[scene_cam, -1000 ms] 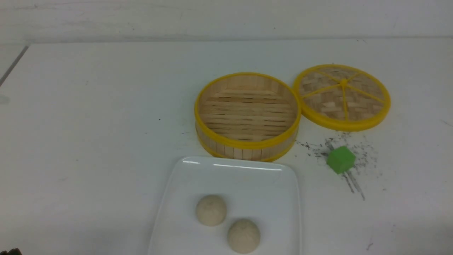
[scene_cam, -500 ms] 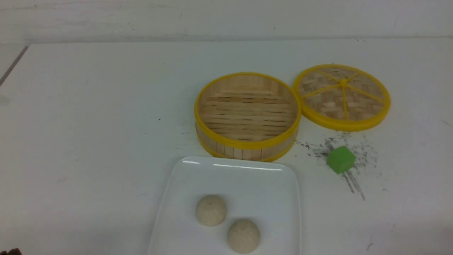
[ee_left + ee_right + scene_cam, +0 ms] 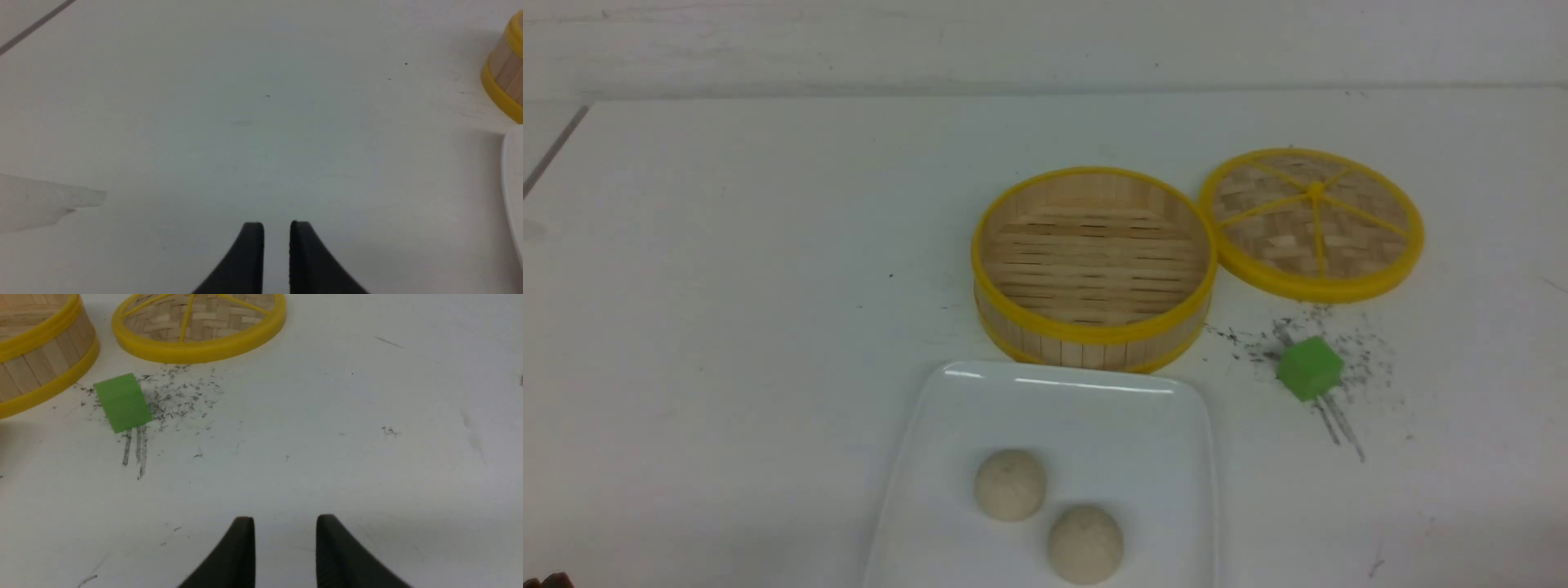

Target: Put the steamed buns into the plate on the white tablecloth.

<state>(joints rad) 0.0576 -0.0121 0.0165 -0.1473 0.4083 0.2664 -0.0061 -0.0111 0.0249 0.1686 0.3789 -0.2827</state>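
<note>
Two cream steamed buns (image 3: 1010,484) (image 3: 1085,543) lie side by side on the white plate (image 3: 1054,380), which rests on the white tablecloth (image 3: 727,286) at the near middle. Neither gripper shows in the front view. In the left wrist view my left gripper (image 3: 277,224) hovers over bare cloth, its black fingers a narrow gap apart with nothing between them; the plate's edge (image 3: 514,171) shows at the side. In the right wrist view my right gripper (image 3: 286,517) stands open wider over bare cloth, holding nothing.
An empty bamboo steamer (image 3: 1094,261) with a yellow rim stands just behind the plate. Its woven lid (image 3: 1311,220) lies flat to the right. A green cube (image 3: 1308,367) sits among dark scuff marks in front of the lid. A pale scrap (image 3: 41,202) lies near the left gripper.
</note>
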